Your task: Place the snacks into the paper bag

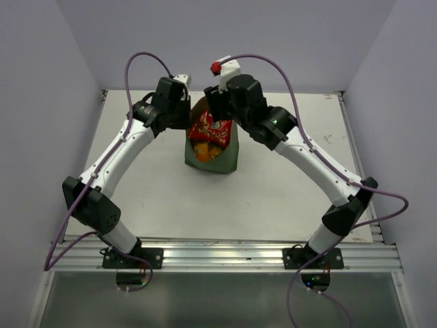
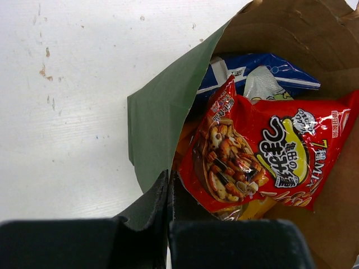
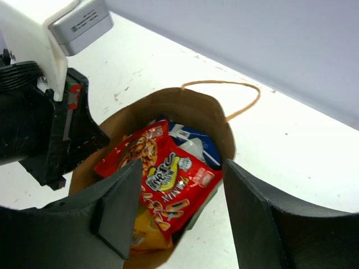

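Note:
The dark green paper bag (image 1: 217, 161) stands upright at mid table. Inside it lie a red snack packet (image 2: 263, 157) on top, the blue Doritos bag (image 2: 263, 73) behind it and an orange chip bag (image 2: 252, 208) beneath. The green and orange-white packets are hidden. My left gripper (image 2: 168, 179) is shut on the bag's green left rim (image 2: 162, 123). My right gripper (image 3: 182, 168) hangs open and empty just above the bag's mouth, over the red packet (image 3: 162, 179). The blue bag (image 3: 193, 140) and the orange bag (image 3: 147, 230) also show in the right wrist view.
A tan cord handle (image 3: 247, 101) hangs outside the bag's far rim onto the white table (image 1: 287, 191). The left wrist and its camera (image 3: 56, 129) sit close to the bag's left side. Grey walls enclose the table on three sides.

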Available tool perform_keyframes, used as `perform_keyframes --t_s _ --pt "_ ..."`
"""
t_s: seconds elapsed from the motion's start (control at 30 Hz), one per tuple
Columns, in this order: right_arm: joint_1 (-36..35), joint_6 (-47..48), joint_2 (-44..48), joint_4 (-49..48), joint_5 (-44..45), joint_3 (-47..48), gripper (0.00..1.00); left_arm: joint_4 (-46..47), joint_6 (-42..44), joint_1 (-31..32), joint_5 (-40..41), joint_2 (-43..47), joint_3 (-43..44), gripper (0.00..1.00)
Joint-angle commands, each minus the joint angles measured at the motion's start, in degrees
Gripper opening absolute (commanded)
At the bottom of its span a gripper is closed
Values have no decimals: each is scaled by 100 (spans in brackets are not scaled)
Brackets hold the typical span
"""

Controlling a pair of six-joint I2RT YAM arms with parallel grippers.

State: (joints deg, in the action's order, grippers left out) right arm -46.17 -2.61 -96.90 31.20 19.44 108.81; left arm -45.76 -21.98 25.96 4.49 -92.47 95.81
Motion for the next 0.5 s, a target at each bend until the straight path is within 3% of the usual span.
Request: perform_keyframes --t_s 0.0,0.37,0.47 --pt "3 -186 145 483 578 -193 63 427 -8 15 -62 132 377 0" --pt "3 -793 -118 527 464 -975 57 401 9 6 -62 159 368 0" --pt "12 -881 -101 553 578 -1116 51 410 0 6 -45 185 359 0"
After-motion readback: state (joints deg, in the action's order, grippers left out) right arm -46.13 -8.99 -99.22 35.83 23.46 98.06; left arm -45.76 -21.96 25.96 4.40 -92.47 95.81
